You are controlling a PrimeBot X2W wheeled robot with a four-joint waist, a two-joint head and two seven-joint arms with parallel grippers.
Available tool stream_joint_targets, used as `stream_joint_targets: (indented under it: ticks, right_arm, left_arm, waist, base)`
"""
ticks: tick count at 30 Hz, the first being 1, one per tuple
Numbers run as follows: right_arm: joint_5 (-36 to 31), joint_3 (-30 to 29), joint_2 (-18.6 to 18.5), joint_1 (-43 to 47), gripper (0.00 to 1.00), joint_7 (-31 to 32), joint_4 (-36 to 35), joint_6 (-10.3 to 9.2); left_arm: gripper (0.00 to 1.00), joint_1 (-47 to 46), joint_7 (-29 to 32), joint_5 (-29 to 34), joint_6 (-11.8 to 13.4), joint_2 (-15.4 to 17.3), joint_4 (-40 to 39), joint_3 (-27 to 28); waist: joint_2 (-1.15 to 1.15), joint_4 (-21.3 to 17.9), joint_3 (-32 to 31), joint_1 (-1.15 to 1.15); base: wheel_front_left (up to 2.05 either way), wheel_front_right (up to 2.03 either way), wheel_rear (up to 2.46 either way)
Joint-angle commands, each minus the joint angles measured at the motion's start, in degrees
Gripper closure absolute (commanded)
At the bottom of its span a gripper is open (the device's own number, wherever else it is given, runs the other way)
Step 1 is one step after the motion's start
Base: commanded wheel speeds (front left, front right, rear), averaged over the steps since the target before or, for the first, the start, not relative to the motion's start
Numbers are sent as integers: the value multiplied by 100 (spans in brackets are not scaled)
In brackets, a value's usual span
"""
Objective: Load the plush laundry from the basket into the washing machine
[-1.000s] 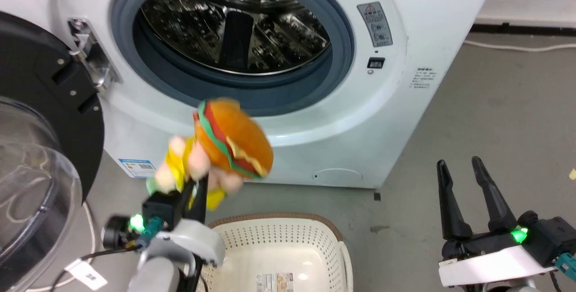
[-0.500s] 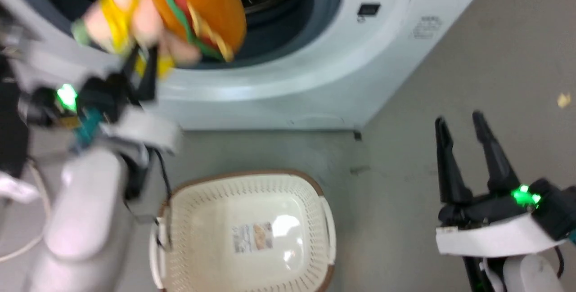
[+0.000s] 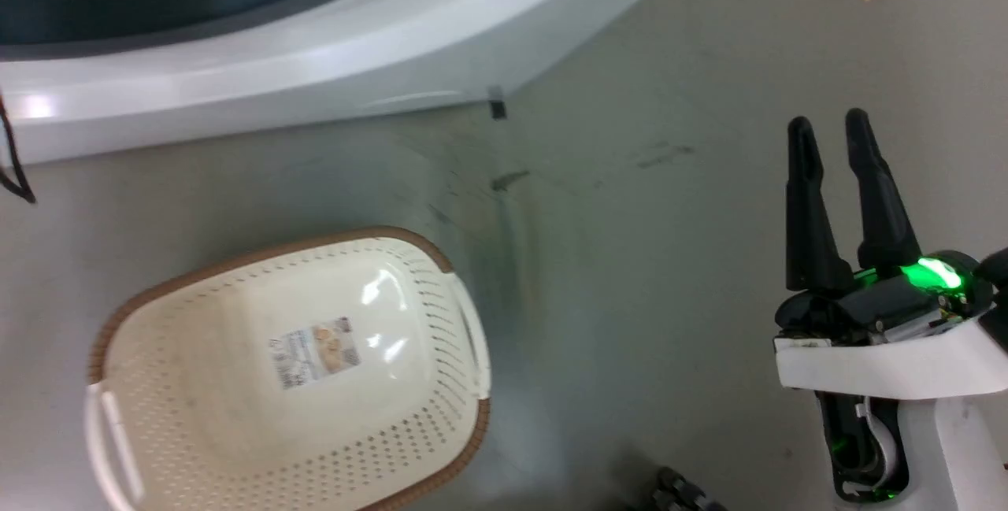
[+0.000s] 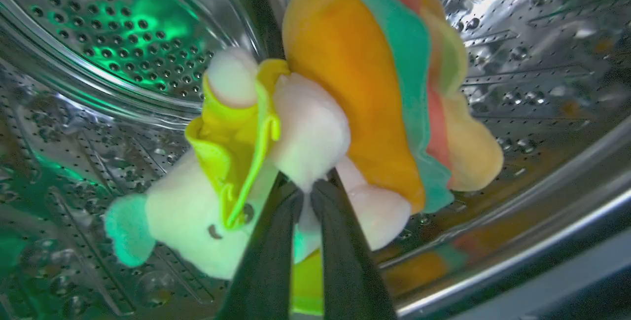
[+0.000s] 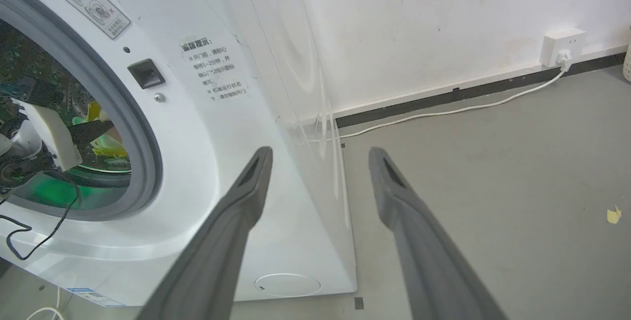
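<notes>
Inside the steel drum (image 4: pixel 98 39), the left hand (image 4: pixel 306 193) is clenched on the toy (image 4: pixel 345 88), its two dark fingers pinched together on the pale pink body just beside the orange hamburger. The toy appears to be held free of the drum wall, probably so that it can be let fall well within the washer (image 5: pixel 197 127) and not on the grey ring (image 5: pixel 148 152); release is judged to be the step at hand.

In the right wrist view the left arm (image 5: pixel 49 132) is seen reaching through the round opening. The right hand (image 3: pixel 828 121) is kept aside over the floor (image 3: pixel 630 259), fingers spread and nothing between them, presumably because one hand is enough for so small a load. The basket (image 3: pixel 429 322) is left on the floor near the washer's front, and nothing is seen in it but a label (image 3: pixel 315 352).

Half a second ago the toy was held at the mouth of the opening; it is now carried past it into the drum. The head camera has been tilted down. The right hand's spread is unchanged.
</notes>
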Motion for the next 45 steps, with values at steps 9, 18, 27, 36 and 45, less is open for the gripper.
stream_joint_targets:
  ticks: [9, 18, 27, 36, 45]
  right_arm:
    - [68, 138, -1, -169, 0, -26, 30, -4]
    - [-48, 82, -1, -191, 0, -26, 74, -4]
    - [-582, -224, -1, 90, 0, -26, 204, -4]
    - [-1095, -445, -1, 560, 0, -26, 369, -4]
    - [-1353, -540, -1, 1008, 0, -26, 484, -4]
  left_arm:
    - [100, -776, 428, 73, -101, 16, 1019, -426]
    - [0, -858, 131, -31, -77, -175, 1650, -606]
    - [0, 364, -1476, -684, 126, -665, 1993, -343]
    - [0, 2107, -2222, -1240, 251, -1230, 1090, -133]
    - [0, 4425, -2242, -1588, 697, -1607, -1308, 301]
  waist:
    - [0, -362, 407, -2]
    - [0, -233, 176, -2]
    - [0, 354, -1034, -2]
    - [0, 1188, -2255, -2]
    - [0, 1779, -3043, -2]
  base:
    - [0, 0, 0]
    - [0, 0, 0]
    - [0, 0, 0]
    - [0, 0, 0]
    - [0, 0, 0]
